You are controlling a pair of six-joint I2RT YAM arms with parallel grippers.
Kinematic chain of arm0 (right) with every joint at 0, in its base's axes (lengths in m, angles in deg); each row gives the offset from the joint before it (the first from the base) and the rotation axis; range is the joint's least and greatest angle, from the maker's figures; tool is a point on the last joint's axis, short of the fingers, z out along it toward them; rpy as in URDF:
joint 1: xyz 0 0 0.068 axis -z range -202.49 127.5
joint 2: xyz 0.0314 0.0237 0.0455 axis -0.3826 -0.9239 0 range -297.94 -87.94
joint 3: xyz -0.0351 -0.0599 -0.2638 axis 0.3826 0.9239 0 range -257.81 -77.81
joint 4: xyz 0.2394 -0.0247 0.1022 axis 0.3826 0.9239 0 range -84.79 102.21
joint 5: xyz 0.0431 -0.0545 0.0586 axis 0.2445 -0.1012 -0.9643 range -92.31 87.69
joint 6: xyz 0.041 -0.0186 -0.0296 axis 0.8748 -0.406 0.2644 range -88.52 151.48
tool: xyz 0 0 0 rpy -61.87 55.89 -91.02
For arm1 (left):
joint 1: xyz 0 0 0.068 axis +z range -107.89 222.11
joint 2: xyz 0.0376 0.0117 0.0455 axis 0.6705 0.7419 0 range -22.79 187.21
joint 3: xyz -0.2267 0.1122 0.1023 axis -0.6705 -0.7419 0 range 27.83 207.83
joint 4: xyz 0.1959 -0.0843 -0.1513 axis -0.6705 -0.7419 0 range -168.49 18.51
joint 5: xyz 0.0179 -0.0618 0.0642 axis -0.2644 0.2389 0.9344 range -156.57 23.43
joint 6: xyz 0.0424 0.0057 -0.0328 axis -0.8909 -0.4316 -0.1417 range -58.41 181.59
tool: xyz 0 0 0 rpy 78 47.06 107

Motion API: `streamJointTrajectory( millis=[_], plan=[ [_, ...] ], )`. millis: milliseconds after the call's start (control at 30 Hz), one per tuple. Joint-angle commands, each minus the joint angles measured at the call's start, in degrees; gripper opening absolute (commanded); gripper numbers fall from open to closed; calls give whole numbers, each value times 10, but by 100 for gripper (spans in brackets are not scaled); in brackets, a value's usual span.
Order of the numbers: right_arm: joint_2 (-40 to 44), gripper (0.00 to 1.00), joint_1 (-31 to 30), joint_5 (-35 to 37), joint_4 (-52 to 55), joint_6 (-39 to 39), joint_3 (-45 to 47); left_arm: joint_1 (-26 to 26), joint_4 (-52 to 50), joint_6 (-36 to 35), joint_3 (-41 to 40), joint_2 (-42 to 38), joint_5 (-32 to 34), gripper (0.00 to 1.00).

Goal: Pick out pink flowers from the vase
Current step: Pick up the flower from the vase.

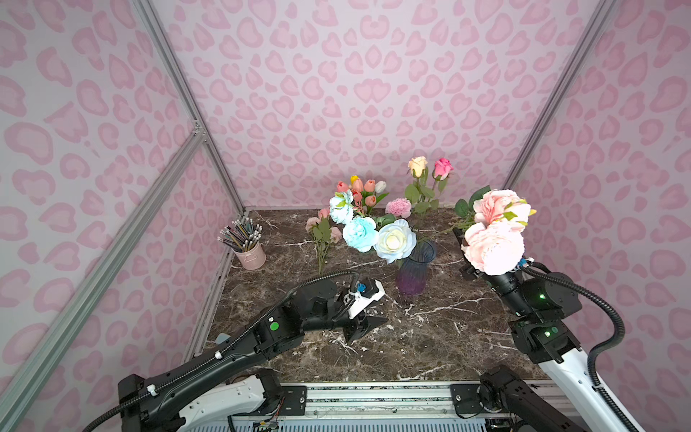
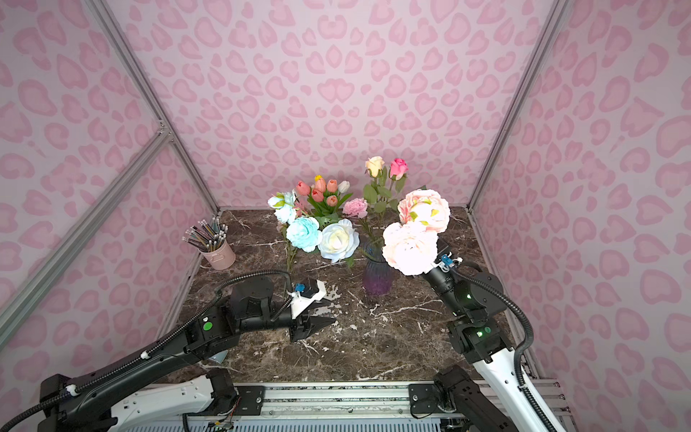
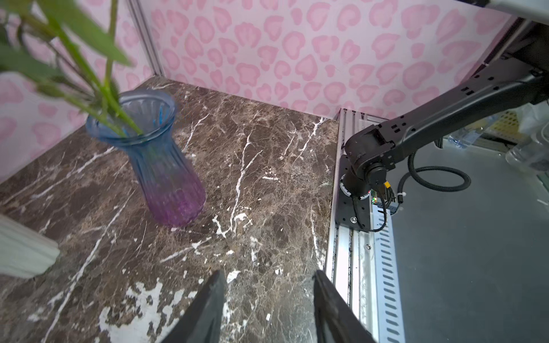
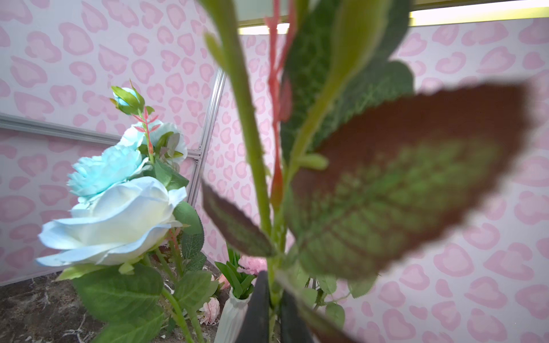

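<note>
1. The pale pink peony spray is held raised beside the glass vase, seemingly clear of its rim.
2. Its stiff stem is pinched by the right fingers; the light, soft blooms are best left ungripped.
3. The left fingers are parted halfway, empty.

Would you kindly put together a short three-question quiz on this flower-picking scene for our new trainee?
1. True or false: the left gripper is clamped on a flower stem.
2. The right gripper is shut on the stem of: A) the light blue peonies; B) the pale pink peonies; C) the tulips.
3. Fill in: the pink cup holds ____.
Key: 1 false, it is open and empty; 2 B; 3 pencils.
</note>
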Motion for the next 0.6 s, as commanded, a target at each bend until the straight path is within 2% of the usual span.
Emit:
streamJointTrajectory(
  millis=[0,133,300,567],
  plan=[
    [18,0,1,-17,15,27,-9,-21,62,-42,20,20,47,51],
    [35,0,0,-17,39,26,-26,-23,101,-46,39,40,57,51],
    [48,0,0,-18,80,21,-45,-24,98,-52,80,70,61,52],
    [50,0,1,-1,228,-10,-109,-24,99,-57,86,77,57,52]
  ],
)
